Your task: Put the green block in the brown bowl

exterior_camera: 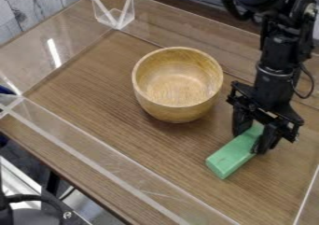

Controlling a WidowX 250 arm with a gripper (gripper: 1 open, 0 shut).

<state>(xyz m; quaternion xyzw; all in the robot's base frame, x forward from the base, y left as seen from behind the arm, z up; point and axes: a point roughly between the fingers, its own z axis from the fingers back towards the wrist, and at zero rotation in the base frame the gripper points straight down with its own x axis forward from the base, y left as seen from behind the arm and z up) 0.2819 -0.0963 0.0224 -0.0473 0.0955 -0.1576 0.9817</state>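
The green block [233, 157] lies on the wooden table at the lower right, its far end between the fingers of my gripper [264, 137]. The black gripper points almost straight down and its jaws have closed onto that end of the block, which still rests on the table. The brown bowl [178, 83] stands empty to the left of the gripper, about a hand's width away. The block's upper end is partly hidden by the fingers.
Clear acrylic walls [75, 126] ring the table, with a clear corner bracket [114, 12] at the back left. The black arm [282, 42] rises from the gripper toward the top right.
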